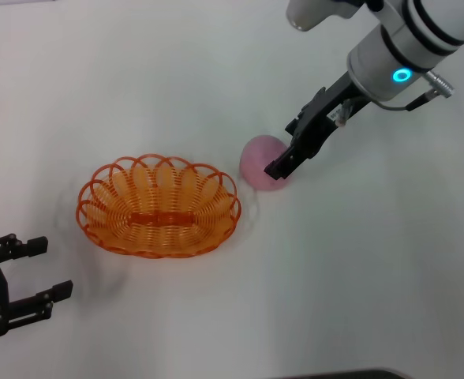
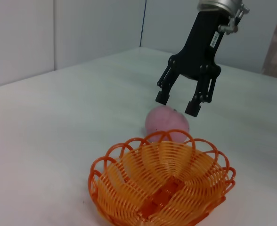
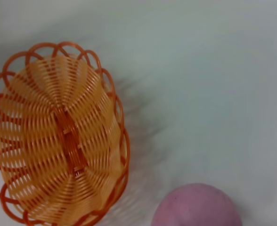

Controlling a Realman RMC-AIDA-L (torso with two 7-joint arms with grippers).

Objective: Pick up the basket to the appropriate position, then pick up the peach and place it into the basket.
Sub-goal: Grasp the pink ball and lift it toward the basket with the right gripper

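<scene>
left tool (image 1: 31, 272): parked, spread | right tool (image 2: 178, 103): lowered, apparently spread

The right arm (image 1: 406, 47) is white and grey with a glowing blue ring. Both end effectors, right (image 1: 291, 158) and left (image 1: 23, 284), are black.

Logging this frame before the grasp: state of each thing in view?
Oval orange looped-wire basket: upright on the table, empty.
Round pink toy peach: on the table beside the basket, not gripped.
Right tool: open, just above the peach.
Left tool: open, holding nothing, near the basket.
</scene>
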